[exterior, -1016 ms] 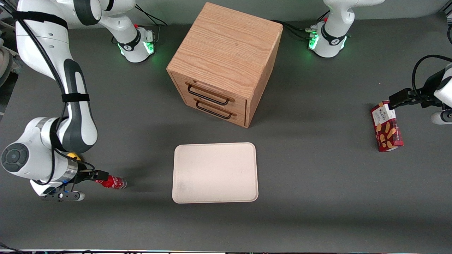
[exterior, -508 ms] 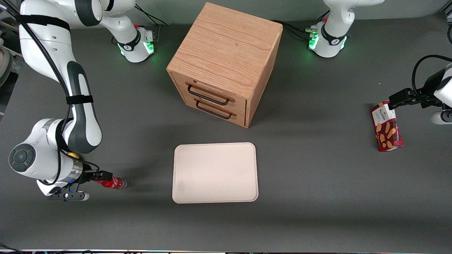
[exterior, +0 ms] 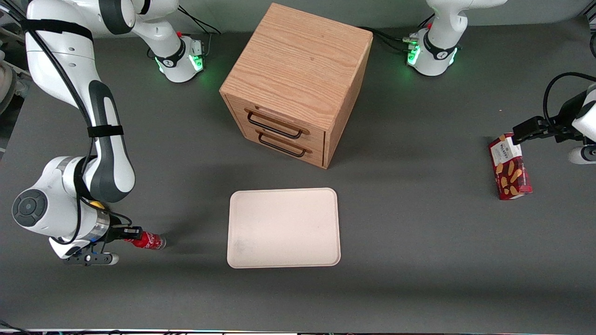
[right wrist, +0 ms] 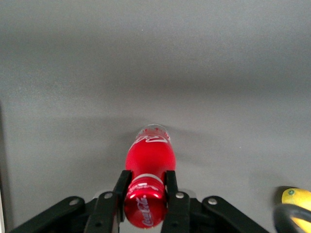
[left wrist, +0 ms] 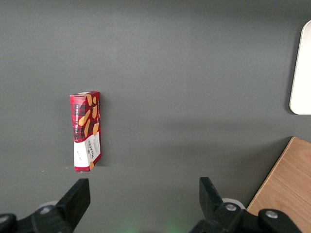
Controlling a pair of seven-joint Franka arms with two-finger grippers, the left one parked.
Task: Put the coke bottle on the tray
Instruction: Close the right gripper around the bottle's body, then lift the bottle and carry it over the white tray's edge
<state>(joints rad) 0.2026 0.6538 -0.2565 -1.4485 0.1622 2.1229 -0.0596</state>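
Since a second ago, working arm has swung its wrist slightly toward the table's centre; black two-finger gripper [exterior: 132, 231] [right wrist: 145, 187] now clamped on the cap end of the tiny red coke bottle with white-lettered label [exterior: 150, 240] [right wrist: 148, 167]. Bottle sits at the working arm's end of the dark grey table [exterior: 419, 242], well back from its front edge. Flat cream-white rounded-corner tray [exterior: 283, 227] lies mid-table, apart from the bottle; yellow lump [right wrist: 296, 198] near the gripper.
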